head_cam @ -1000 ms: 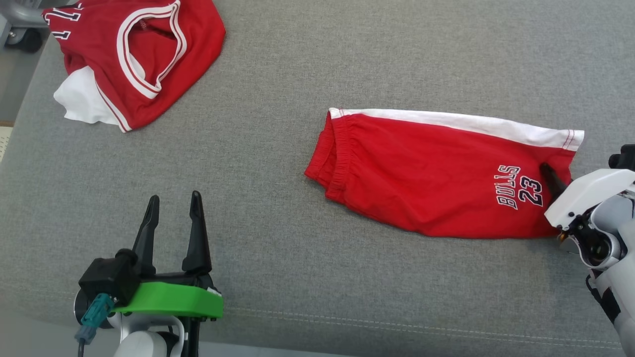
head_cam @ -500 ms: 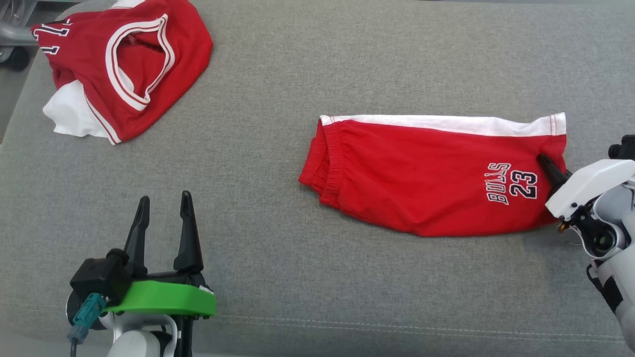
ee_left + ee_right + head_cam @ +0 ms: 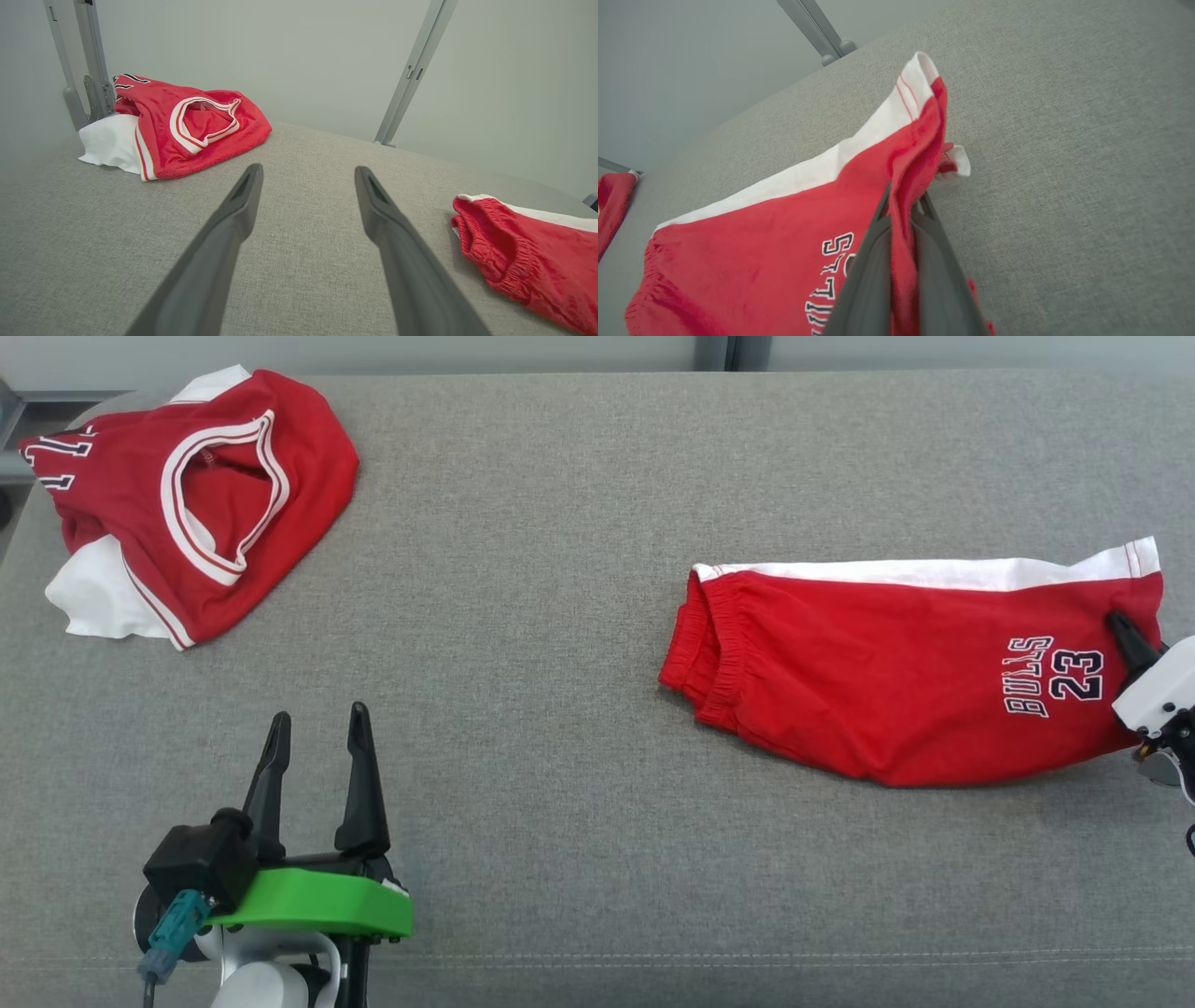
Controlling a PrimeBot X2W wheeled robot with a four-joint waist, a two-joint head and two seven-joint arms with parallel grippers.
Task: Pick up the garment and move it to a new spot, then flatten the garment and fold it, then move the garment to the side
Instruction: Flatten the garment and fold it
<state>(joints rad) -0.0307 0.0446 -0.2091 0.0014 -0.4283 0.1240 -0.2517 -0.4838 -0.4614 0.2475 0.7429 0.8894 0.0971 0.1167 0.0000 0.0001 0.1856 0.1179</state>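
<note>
Red shorts (image 3: 887, 681) with "BULLS 23"

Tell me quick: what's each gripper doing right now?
Left gripper: open, holding nothing.
Right gripper: closed on the leg-hem end of the red shorts.

folded red shorts (image 3: 878, 681), white side stripe, "bulls 23" print, lying sideways, hem edge lifted.
</note>
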